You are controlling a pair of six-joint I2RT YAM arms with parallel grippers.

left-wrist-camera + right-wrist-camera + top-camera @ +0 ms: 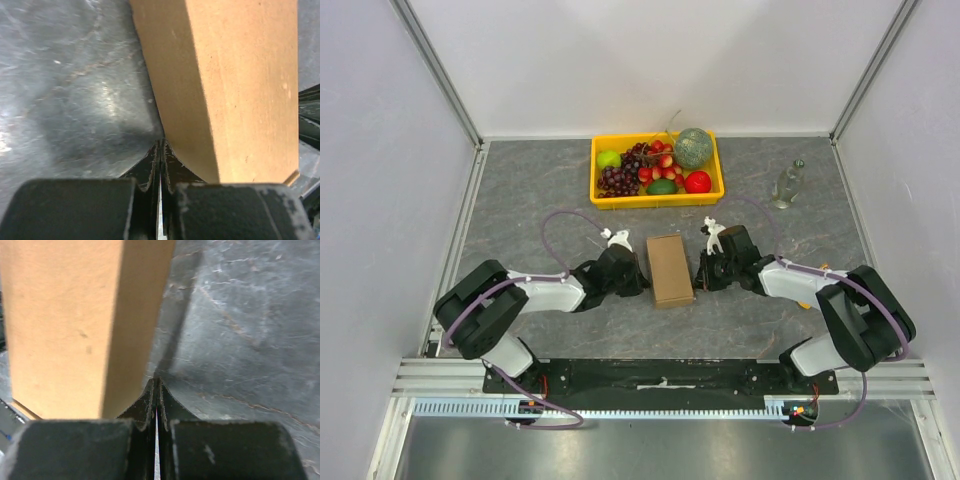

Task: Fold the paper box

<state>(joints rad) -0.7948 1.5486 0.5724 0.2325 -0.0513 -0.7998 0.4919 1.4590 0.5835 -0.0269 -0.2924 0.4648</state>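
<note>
Mid-table, between the two arms, sits the box [669, 270]: plain brown cardboard, already a closed shallow rectangle, lying flat with its long side running away from the bases. Left gripper [642, 276] is at the box's left side, right gripper [700, 272] at its right side, roughly facing each other across it. Both claws are fully closed, fingers pressed together with only a hairline seam between them, and neither has hold of anything. Left wrist view: closed fingertips [161, 147] low on the table [540, 190], right at the foot of the box's side wall; touching or just shy, can't tell. Right wrist view is the mirror of that: closed fingertips [156, 387] down at the base of the opposite wall, box top lit orange-brown, side wall in shadow. A small cardboard edge sticks out at the box's near bottom corner in both wrist views. Behind the box, well apart from it, is a yellow crate [655, 201] with fruit inside. A clear bottle [787, 186] stands upright at the far right, near the crate.
</note>
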